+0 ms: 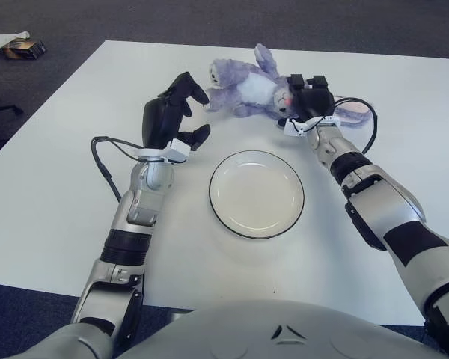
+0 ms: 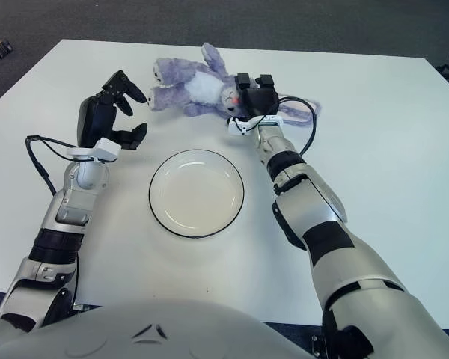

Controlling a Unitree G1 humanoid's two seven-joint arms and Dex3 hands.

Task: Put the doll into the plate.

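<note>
1. My left hand (image 1: pixel 172 112) is raised on a near-upright forearm at the left of the white table (image 1: pixel 52 187). Its dark fingers (image 1: pixel 188 88) are curled and hooked, gripping nothing. The uppermost fingertip is just beside the doll's foot; I cannot tell whether they touch.
2. My right hand (image 1: pixel 308 101) reaches forward on an extended arm and sits at the doll's head. The fingers appear to be curled against the head, but the view is poor and I cannot tell if they actually grip it.
3. The doll (image 1: pixel 247 88), a purple plush rabbit with a white belly, lies on its back on the table beyond the plate, between my two hands.
4. The plate (image 1: pixel 257 194), white with a dark rim, sits nearer to me, apart from the doll.
5. No readable writing or labels on hands, doll or plate.
</note>
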